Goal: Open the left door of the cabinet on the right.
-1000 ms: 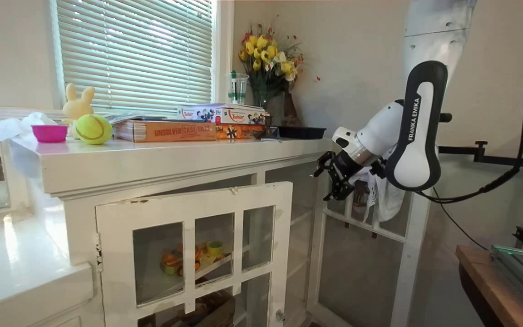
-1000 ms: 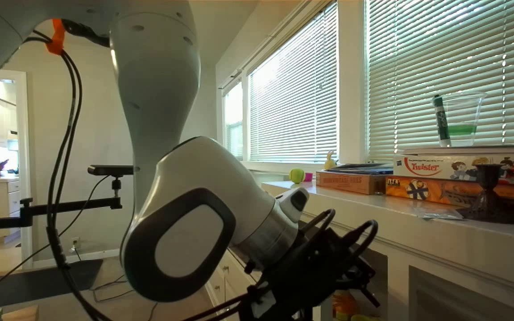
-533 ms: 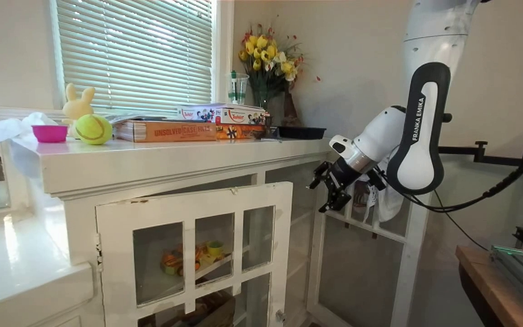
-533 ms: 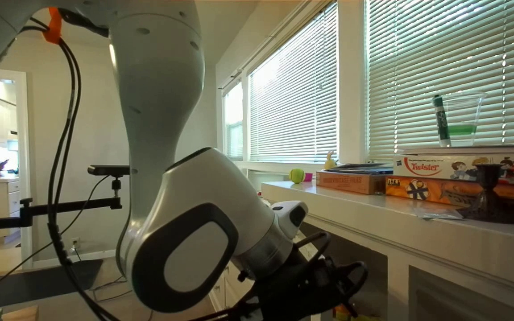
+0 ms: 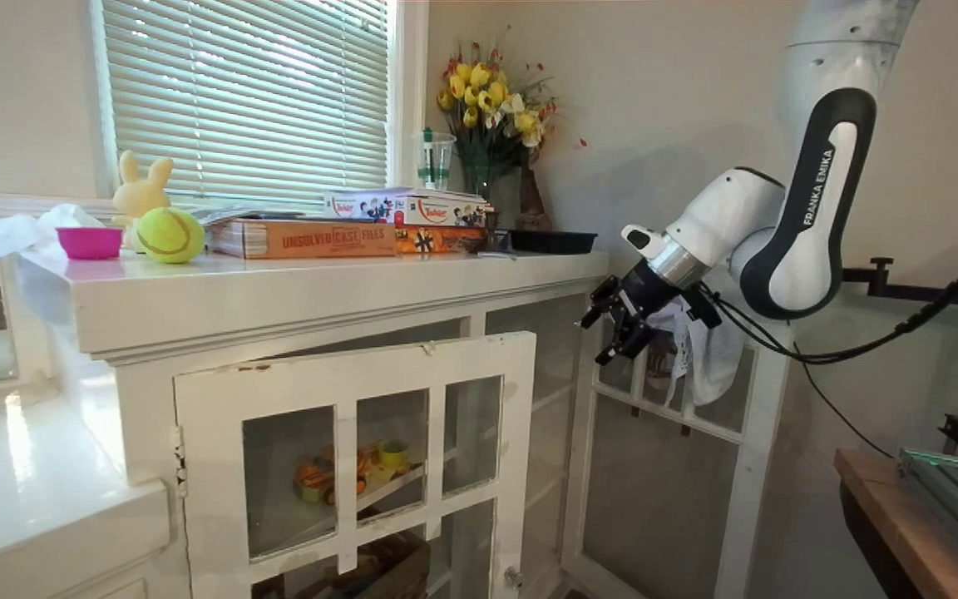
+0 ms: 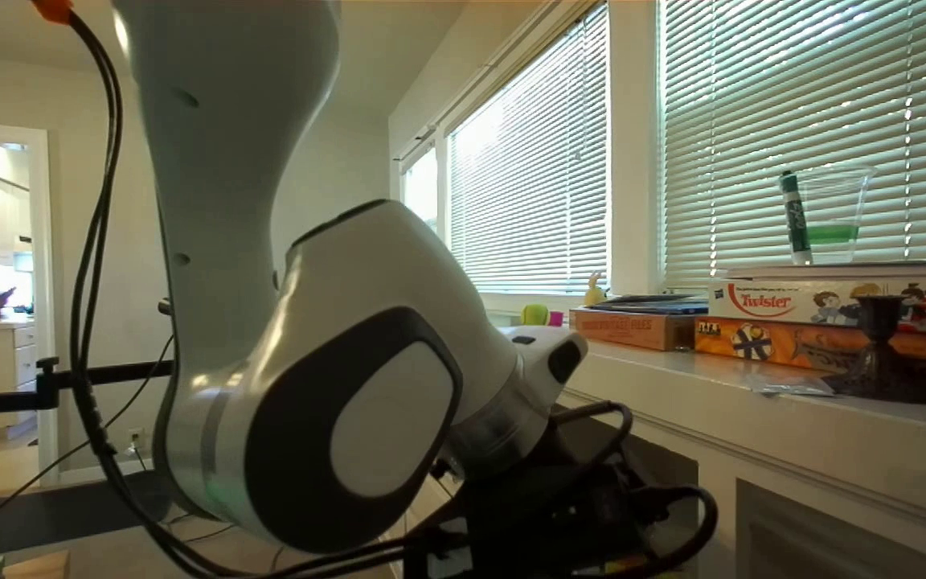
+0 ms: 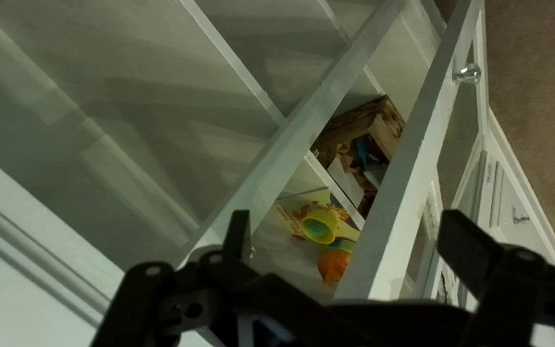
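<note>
The white left door (image 5: 213,482), with its grid of glass panes, stands ajar from the cabinet (image 5: 321,291), hinged at its left edge. Its knob (image 5: 514,578) sits low on the free edge, near the bottom of an exterior view. To the right of that door and apart from it, my gripper (image 5: 595,341) hangs open, pointing down and left. From the wrist, the left door (image 7: 398,207) runs through the view between the spread fingers of the gripper (image 7: 346,221), with the knob (image 7: 468,74) farther off. Nothing is held.
Behind the gripper, a white cloth (image 5: 716,362) hangs on another white paned frame (image 5: 766,466). Game boxes (image 5: 333,240), a tennis ball (image 5: 171,236) and a black tray (image 5: 552,242) lie on the cabinet top. Inside are a yellow cup (image 7: 320,225) and an orange toy (image 7: 334,264).
My gripper dipped slightly down and left, then came back up and right; the forearm has shifted right in an exterior view. The left door has not visibly moved, and the jaws remain open.
</note>
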### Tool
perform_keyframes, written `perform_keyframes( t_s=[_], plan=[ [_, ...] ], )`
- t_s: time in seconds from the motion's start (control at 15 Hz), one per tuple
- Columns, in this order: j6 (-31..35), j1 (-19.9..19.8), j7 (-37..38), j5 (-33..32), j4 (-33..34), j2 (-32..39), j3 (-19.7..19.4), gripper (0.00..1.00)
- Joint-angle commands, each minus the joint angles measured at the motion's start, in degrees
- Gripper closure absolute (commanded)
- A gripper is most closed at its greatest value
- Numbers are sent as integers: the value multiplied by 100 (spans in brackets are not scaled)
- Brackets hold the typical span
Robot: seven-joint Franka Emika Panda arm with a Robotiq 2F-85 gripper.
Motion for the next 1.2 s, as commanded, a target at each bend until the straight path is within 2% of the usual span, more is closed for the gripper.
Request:
perform_keyframes(
  t_s=[0.0,0.27,0.4,0.87,1.13],
  plan=[
    [-438,-797,1314,-1572,126,-535,703,0],
    [-384,-1224,2997,-3334,516,-543,1226,0],
    [-319,-1200,3830,-4094,811,-402,1252,0],
    [113,-484,6583,-6331,1979,-453,530,0],
    [590,122,8018,-7361,3159,-221,193,0]
  ],
)
